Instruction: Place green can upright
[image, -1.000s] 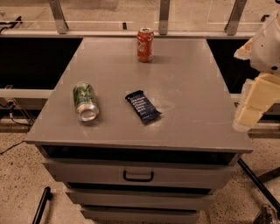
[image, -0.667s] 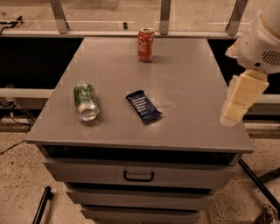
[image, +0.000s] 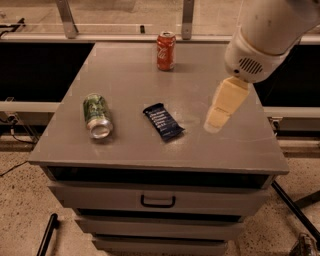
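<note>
The green can lies on its side at the left of the grey tabletop, its silver end facing the front edge. My gripper hangs from the white arm over the right part of the table, well to the right of the can and apart from it. It holds nothing that shows.
A red soda can stands upright at the back middle. A dark blue snack packet lies flat between the green can and my gripper. The table is a cabinet with a handled drawer in front. Metal rails run behind it.
My arm and gripper have swung left, from beyond the table's right edge to above its right part. The cans and packet have not moved.
</note>
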